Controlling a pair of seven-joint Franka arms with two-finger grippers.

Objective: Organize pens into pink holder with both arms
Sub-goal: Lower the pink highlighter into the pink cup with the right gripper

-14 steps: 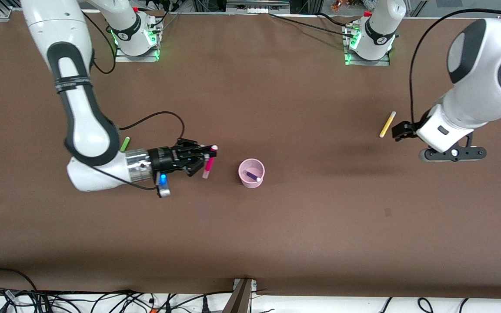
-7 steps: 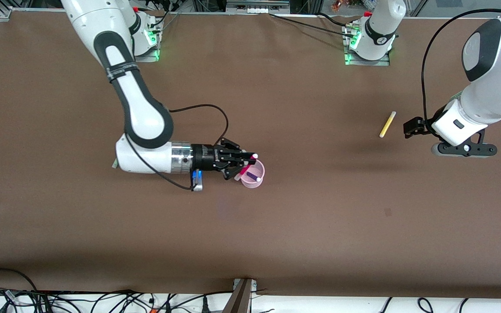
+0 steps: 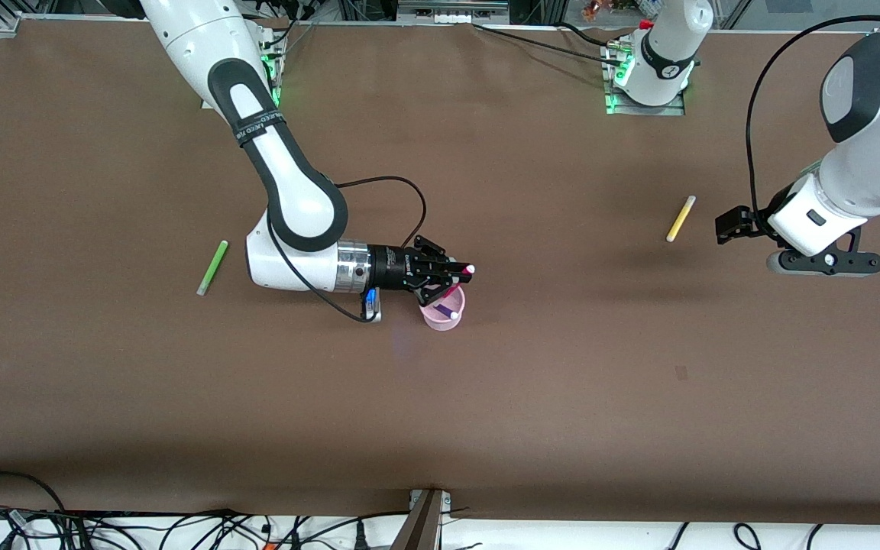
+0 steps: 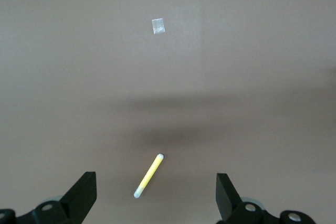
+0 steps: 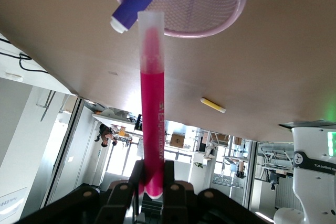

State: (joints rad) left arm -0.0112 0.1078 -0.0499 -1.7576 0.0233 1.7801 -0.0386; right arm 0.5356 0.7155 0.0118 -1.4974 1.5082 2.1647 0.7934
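Green pen (image 3: 211, 267) lies loose on the desk (image 3: 440, 397) toward the right arm's end. Right tool (image 3: 451, 276) is clenched on the magenta pen (image 3: 455, 279), tilted, lower tip just over the rim of the pink holder (image 3: 442, 315); purple pen (image 3: 446, 311) already inside. Step: dropping magenta in. Next, I'd say: centre the tip over the mouth, then release. Yellow pen (image 3: 681, 218) lies near the left arm's end. Left tool (image 3: 729, 228) hovers just beside it, released, empty, needs to come down on it.
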